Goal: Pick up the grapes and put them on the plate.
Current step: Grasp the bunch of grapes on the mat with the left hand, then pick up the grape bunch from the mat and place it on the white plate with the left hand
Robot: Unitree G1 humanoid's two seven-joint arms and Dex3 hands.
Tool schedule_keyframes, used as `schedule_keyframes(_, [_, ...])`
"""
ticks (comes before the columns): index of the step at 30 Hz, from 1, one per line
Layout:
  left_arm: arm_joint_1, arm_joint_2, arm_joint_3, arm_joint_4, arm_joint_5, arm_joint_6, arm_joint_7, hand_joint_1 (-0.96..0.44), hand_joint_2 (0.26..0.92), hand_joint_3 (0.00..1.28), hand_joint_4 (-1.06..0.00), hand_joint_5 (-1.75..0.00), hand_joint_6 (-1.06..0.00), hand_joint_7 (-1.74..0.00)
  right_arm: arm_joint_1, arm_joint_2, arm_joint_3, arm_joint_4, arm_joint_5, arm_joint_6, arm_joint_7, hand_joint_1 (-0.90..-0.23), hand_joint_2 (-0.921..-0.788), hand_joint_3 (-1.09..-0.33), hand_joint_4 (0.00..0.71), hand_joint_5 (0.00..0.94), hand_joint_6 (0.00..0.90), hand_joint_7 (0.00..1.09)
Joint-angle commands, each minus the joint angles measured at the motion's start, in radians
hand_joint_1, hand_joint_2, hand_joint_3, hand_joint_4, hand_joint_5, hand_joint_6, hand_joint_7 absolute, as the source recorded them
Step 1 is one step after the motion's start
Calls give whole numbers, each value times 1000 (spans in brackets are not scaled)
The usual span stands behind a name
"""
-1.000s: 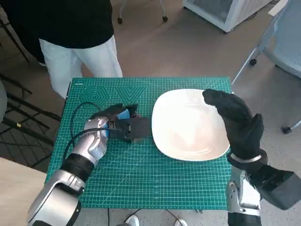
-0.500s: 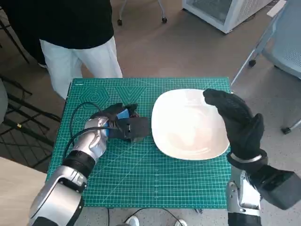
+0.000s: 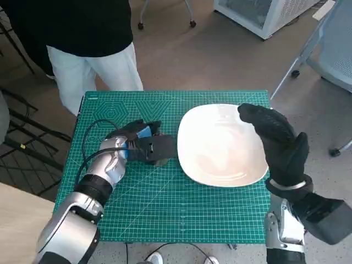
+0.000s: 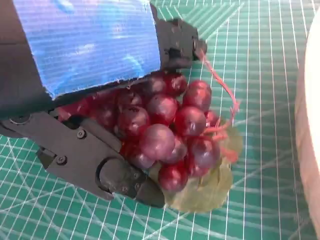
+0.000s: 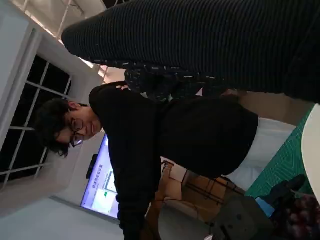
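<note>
Green cutting mat [image 3: 165,209], white plate [image 3: 217,148], left hand [image 3: 144,144] beside it (grapes hidden), right hand [image 3: 278,140] raised over plate's edge

The left hand [image 3: 144,144] is reached forward low, its fingers [image 4: 120,175] open around a bunch. The right hand [image 3: 278,144] is raised, its fingers extended, nothing held.

Bright even daylight, soft shadows, wide-angle bending, sharp close-up

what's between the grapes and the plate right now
Only a narrow strip of bare green mat: the left wrist view shows it between the grapes, not yet gripped by the left hand, and the plate rim.
</note>
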Motion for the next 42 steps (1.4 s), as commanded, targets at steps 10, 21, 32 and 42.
schedule_keyframes(10, [38,-1,-60,23,52,-27,175,150,845,74,-510,-1650,-630,-135,3,-5,-2,24,1,14,1,-501,-921,-617,271,4,-1,528])
schedule_keyframes(21, [49,22,-73,-11,55,-52,203,7,919,197,-452,-1556,-597,-1041,-13,-8,-1,32,-1,13,2,-503,-921,-618,270,3,-1,527])
schedule_keyframes(32, [43,22,-79,7,59,-66,222,3,921,208,-455,-1555,-572,-1084,-24,-7,0,42,2,12,7,-502,-921,-621,269,2,-1,525])
schedule_keyframes(42, [27,17,-85,33,59,-68,221,2,921,206,-467,-1541,-563,-1096,-29,-11,-1,42,3,12,9,-500,-921,-622,275,5,-1,525])
